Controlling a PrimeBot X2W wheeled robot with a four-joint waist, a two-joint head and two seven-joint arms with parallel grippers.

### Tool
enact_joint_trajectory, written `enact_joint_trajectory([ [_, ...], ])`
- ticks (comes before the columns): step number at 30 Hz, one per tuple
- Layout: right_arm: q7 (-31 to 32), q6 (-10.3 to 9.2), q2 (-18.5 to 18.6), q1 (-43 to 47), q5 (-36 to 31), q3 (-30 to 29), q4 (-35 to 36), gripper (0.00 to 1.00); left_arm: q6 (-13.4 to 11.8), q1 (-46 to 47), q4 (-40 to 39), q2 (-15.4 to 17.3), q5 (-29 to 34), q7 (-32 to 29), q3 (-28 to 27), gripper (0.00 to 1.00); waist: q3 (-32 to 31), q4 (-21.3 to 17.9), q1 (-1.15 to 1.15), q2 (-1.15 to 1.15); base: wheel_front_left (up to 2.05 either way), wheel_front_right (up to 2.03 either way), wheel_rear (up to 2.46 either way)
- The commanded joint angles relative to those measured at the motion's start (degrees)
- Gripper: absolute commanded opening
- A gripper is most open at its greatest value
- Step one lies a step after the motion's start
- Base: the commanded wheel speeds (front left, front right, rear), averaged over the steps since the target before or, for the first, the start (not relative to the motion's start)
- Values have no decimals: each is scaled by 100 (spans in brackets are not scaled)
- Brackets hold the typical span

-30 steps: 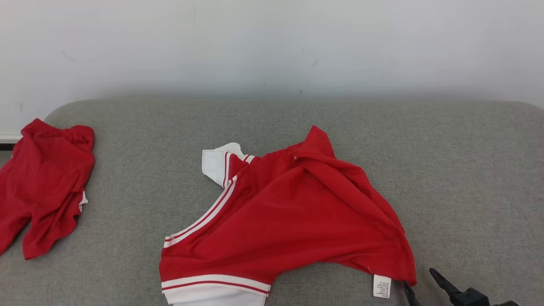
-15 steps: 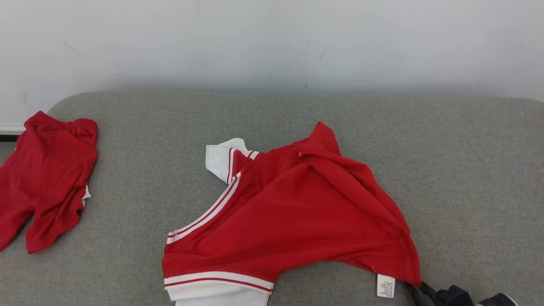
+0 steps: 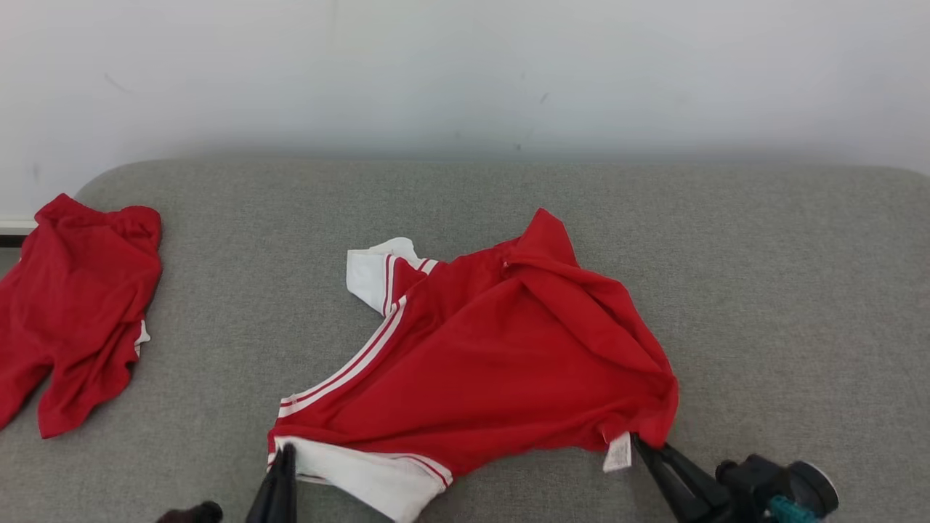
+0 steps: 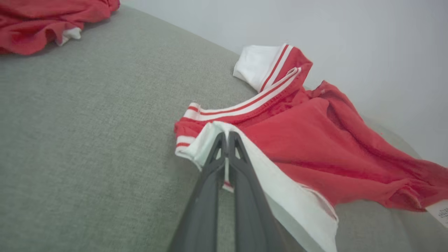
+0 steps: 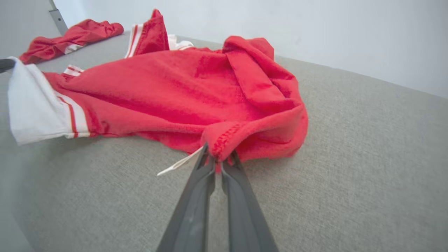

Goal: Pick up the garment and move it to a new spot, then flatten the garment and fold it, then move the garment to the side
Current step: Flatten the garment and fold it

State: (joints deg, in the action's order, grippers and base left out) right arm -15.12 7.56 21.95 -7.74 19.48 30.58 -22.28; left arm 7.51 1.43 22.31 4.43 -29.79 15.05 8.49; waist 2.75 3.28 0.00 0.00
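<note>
We have the red garment (image 3: 479,356) lying crumpled in the middle of the grey cushion (image 3: 785,276), its long axis running across us from a white-banded corner on our left to a bunched red corner on our right. Our left gripper (image 3: 285,456) is clenched on the white band at the near-left corner. Our right gripper (image 3: 645,447) is clenched on the red hem at the near-right corner, just beside the white care label (image 3: 618,452). The cloth therefore lies ahead of both pairs of jaws, spanning between them, with each arm at its own end. We judge the lift needs both corners raised together. The right side is folded over itself, so we cannot tell where the collar or far sleeve sits. A second red garment (image 3: 73,312) lies well apart on the left, partly cut off.
</note>
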Motion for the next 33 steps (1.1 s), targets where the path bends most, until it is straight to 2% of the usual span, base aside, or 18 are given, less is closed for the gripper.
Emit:
enact_joint_trajectory([
  [1, -2, -16, 72, -161, 190, 35, 247, 0, -9, 141, -357, 125, -106, 18, -69, 0, 16, -30, 0, 0, 0, 0, 0],
  [6, -3, -16, 195, -644, 617, 165, 740, 0, -9, 865, -972, 561, -328, 18, 97, 0, 134, -65, 0, 0, 0, 0, 0],
  [7, -3, -16, 195, -644, 617, 165, 740, 0, -9, 865, -972, 561, -328, 18, 97, 0, 134, -65, 0, 0, 0, 0, 0],
  [10, -3, -16, 265, -1140, 968, 245, 844, 0, -9, 1716, -1030, 910, -461, -99, 368, 0, 306, -110, 0, 0, 0, 0, 0],
  [15, 68, -16, 451, -2310, 1812, 198, 837, 0, -9, 3556, -897, 1246, -1042, -642, 555, 0, 926, -204, 0, 0, 0, 0, 0],
  [21, 542, -16, 576, -4168, 2928, -118, 786, 0, -9, 6211, -183, 1448, -1415, -1230, 583, 0, 1999, -398, 0, 0, 0, 0, 0],
  [23, 758, -16, 533, -4842, 3303, -290, 660, 0, -9, 7085, 91, 1510, -1305, -1368, 710, 0, 2336, -471, 0, 0, 0, 0, 0],
  [28, 1319, -15, 257, -6528, 4096, -713, 141, 0, -30, 8986, 1051, 1424, -1213, -1406, 663, 0, 2934, -678, 0, 0, 0, 0, 0],
  [31, 1565, -15, 162, -7519, 4292, -884, -257, 0, -20, 9984, 1571, 1426, -1014, -1345, 741, 0, 3175, -786, 0, 0, 0, 0, 0],
  [33, 1633, -15, 153, -8081, 4164, -840, -502, 0, -17, 10533, 1884, 1399, -941, -1287, 797, 0, 3293, -840, 0, 0, 0, 0, 0],
])
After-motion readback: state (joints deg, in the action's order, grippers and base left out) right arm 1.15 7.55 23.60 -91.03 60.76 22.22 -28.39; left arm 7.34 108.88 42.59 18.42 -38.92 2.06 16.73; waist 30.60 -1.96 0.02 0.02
